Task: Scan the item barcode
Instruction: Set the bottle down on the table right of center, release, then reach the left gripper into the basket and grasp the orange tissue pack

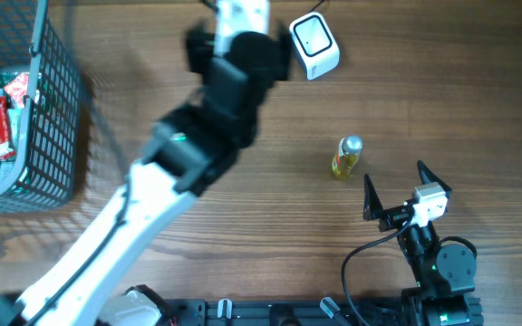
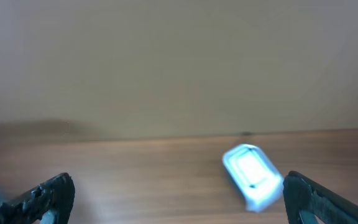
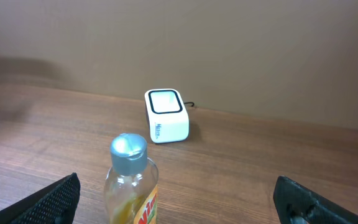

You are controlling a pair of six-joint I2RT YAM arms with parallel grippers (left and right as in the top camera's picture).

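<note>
Brown wooden desk (image 1: 442, 81) fills the view. Far left of the white box scanner (image 1: 314, 45) sits a dark wire basket (image 1: 57, 118) of packets. The small clear bottle of yellow liquid (image 1: 346, 158) stands near the scanner, on the robot's side, with nothing holding it. The left gripper (image 2: 176, 190) hangs by the scanner, wide apart and empty. The right gripper (image 3: 178, 193) is just to the right of the bottle, wide apart too. Picking up looks next: grab the bottle, then show its label to the scanner.
</note>
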